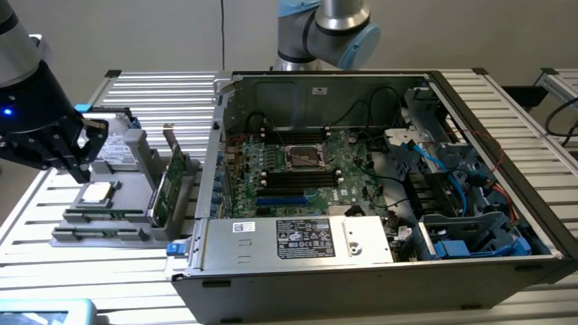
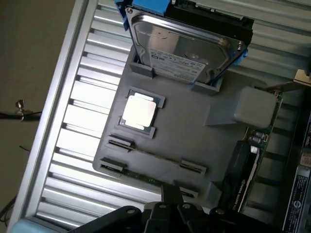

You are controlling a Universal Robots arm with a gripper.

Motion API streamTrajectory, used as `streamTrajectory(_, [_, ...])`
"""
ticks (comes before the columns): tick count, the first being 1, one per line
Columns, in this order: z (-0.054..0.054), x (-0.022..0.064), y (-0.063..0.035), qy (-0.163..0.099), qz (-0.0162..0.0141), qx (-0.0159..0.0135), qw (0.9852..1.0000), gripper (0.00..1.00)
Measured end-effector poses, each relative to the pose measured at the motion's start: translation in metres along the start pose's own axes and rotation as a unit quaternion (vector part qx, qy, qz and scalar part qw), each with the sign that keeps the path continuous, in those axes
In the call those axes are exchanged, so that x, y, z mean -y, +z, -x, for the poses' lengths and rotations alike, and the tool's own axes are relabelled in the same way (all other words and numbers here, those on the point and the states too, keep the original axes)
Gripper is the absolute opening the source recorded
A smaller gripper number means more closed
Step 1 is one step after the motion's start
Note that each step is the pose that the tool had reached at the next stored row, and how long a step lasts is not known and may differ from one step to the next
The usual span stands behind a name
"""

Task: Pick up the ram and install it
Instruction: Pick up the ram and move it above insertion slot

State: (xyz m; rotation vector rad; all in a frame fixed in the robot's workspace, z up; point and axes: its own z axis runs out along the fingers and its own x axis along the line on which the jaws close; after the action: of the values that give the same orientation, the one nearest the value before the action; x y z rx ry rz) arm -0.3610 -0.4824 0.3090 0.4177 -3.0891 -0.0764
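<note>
Hovering above the tray (image 1: 95,235) (image 2: 194,131) at the exterior view's left, your gripper (image 1: 74,169) (image 2: 170,194) is standing closed — jaws pressed together. Your ram (image 2: 150,155) is sitting on edge in the tray's clips, beside the CPU (image 2: 139,110) — near the gripper, apart from it. The case (image 1: 271,274) is lying open at the exterior view's right.

Tray (image 2: 194,138) looks matt plastic, hard drive (image 2: 187,51) glossy metal, table (image 2: 87,121) ribbed metal

The pincer (image 1: 70,162) hangs closed, its tips pointing downward.
</note>
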Motion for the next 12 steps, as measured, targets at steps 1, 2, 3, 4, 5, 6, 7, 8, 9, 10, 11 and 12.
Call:
streamTrajectory(1, [0.0,0.0,0.0,-0.009,-0.0002,-0.0005,1.0,0.11])
streamTrajectory(2, [0.0,0.0,0.0,-0.018,-0.0003,-0.001,0.9998,0.11])
streamTrajectory(3, [0.0,0.0,0.0,-0.027,-0.0005,-0.0015,0.9996,0.11])
streamTrajectory(4, [0.0,0.0,0.0001,-0.036,-0.0006,-0.0019,0.9993,0.11])
streamTrajectory(5, [0.0,0.0,0.0001,-0.045,-0.0008,-0.0023,0.999,0.11])
streamTrajectory(6, [0.0,0.0,0.0002,-0.055,-0.0009,-0.0028,0.9985,0.11])
streamTrajectory(7, [0.0,0.0,0.0002,-0.064,-0.0011,-0.0033,0.998,0.11])
streamTrajectory(8, [0.0,0.0,0.0002,-0.073,-0.0012,-0.0038,0.9974,0.11])
streamTrajectory(9, [0.0,0.0,0.0002,-0.082,-0.0013,-0.0042,0.9967,0.11])
streamTrajectory(10, [0.0,0.0,0.0002,-0.09,-0.0015,-0.0047,0.9959,0.11])
streamTrajectory(11, [0.0,0.0,0.0002,-0.1,-0.0017,-0.0052,0.995,0.11])
streamTrajectory(12, [0.0,0.0,0.0002,-0.108,-0.0018,-0.0056,0.9941,0.11])
